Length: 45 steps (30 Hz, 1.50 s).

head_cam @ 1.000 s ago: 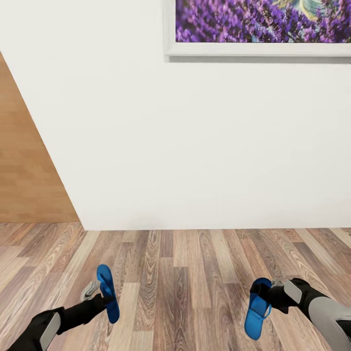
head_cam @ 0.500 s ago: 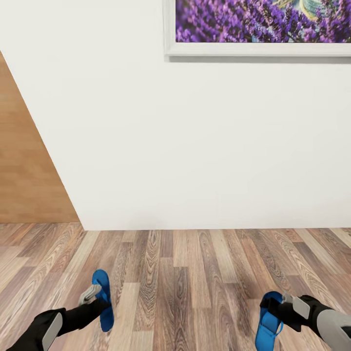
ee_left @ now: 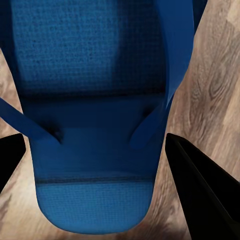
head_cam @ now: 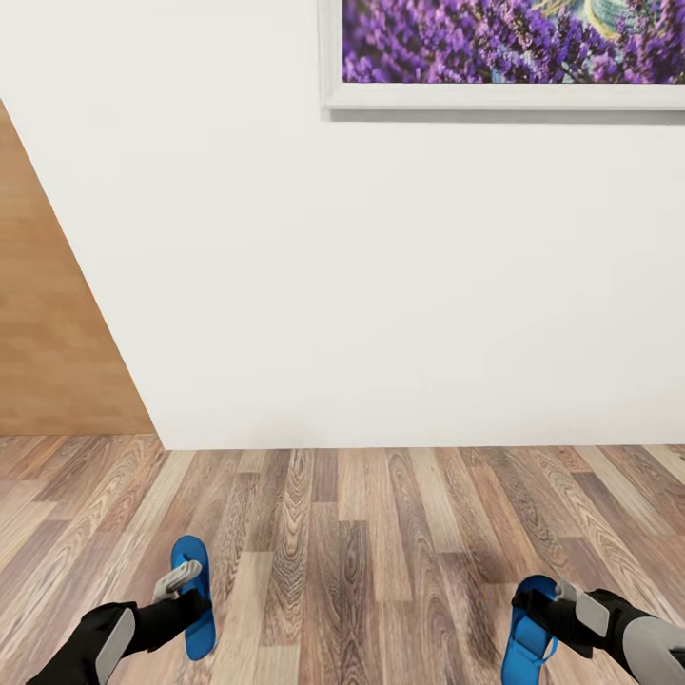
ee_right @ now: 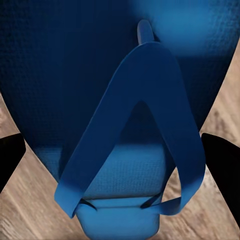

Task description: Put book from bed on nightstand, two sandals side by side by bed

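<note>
Each gripper carries one bright blue sandal just above the wood-plank floor. My left gripper point(head_cam: 187, 597) is shut on the left sandal point(head_cam: 195, 623) at the lower left of the head view. Up close, this sandal point(ee_left: 95, 100) sits between the black fingers point(ee_left: 200, 192). My right gripper point(head_cam: 550, 611) is shut on the right sandal point(head_cam: 526, 645) at the lower right. Its strap and sole point(ee_right: 135, 125) lie between the dark fingers point(ee_right: 225, 165). The book, bed and nightstand are out of view.
A white wall point(head_cam: 381, 285) stands close ahead and meets the floor point(head_cam: 362, 533) a short way in front of the grippers. A framed lavender picture point(head_cam: 514, 48) hangs high on it. A light wooden panel point(head_cam: 48, 323) stands at the left.
Both arms have drawn back and down toward the robot, each with its sandal still held. The two sandals are now lower in the head view and a little farther apart.
</note>
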### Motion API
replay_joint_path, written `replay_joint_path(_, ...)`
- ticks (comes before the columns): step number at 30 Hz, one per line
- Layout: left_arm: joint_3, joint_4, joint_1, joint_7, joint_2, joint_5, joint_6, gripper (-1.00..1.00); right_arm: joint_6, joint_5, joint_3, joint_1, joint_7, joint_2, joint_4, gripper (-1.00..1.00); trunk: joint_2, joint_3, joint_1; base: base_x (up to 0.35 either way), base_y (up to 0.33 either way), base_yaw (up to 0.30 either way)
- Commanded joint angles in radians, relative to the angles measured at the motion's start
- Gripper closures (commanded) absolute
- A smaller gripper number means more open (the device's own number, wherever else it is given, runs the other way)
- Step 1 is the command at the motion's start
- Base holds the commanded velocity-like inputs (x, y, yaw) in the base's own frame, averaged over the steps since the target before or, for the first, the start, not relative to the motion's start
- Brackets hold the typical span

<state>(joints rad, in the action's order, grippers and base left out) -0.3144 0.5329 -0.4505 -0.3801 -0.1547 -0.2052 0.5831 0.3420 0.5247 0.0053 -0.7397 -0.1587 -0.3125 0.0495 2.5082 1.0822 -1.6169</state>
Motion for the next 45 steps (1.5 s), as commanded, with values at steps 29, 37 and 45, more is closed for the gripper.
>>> replay_joint_path(29, -0.005, 0.014, -0.001, -0.003, 0.024, -0.003, 0.004, 1.00, -0.009, 0.003, 0.004, 0.000, -0.017, -0.002, -0.008, 1.00, 0.000, 0.001, 0.000, 0.000, -0.007, 0.003)
replay_joint_path(37, -0.005, 0.015, -0.001, -0.002, 0.025, -0.003, 0.001, 1.00, -0.013, 0.004, 0.002, 0.000, -0.017, -0.001, -0.008, 1.00, 0.000, 0.001, 0.000, 0.000, -0.112, 0.153)
replay_joint_path(45, -0.005, 0.015, -0.001, -0.001, 0.031, -0.002, -0.004, 1.00, -0.014, 0.002, 0.001, 0.000, -0.018, 0.000, -0.008, 1.00, 0.000, 0.002, 0.000, 0.000, -0.176, 0.073)
